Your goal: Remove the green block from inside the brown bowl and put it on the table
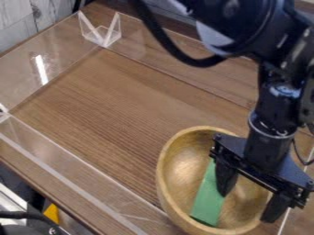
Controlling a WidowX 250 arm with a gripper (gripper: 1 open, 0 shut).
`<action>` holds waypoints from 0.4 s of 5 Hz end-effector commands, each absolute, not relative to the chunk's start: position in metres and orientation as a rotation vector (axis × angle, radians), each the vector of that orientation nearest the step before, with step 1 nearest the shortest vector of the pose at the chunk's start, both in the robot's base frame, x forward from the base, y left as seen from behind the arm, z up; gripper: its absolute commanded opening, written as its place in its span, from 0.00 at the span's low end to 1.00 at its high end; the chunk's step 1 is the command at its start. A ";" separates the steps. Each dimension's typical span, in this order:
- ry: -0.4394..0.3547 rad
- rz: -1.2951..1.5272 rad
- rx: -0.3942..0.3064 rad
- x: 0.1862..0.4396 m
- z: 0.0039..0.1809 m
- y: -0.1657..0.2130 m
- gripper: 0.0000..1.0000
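Observation:
The green block [210, 206] lies flat inside the brown bowl [173, 163], which sits at the near right corner of the table [117, 106]. My gripper [256, 190] points straight down into the bowl and is open, holding nothing. Its left finger [227, 178] stands at the block's far end and hides that end. The right finger [289, 198] hangs near the bowl's right side. The black arm above covers the bowl's far right rim.
Clear acrylic walls [50, 55] run along the table's edges. A small clear acrylic stand [101, 30] sits at the back left. The wood-grain top stretches to the left of the bowl.

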State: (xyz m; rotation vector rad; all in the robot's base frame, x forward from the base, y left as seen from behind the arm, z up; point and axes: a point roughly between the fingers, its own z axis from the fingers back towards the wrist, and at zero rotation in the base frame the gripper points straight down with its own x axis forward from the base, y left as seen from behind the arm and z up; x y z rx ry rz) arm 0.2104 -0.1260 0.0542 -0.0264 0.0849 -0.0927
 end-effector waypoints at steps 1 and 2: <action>0.073 -0.035 -0.032 0.211 0.049 -0.119 1.00; 0.073 -0.059 -0.032 0.213 0.056 -0.123 0.00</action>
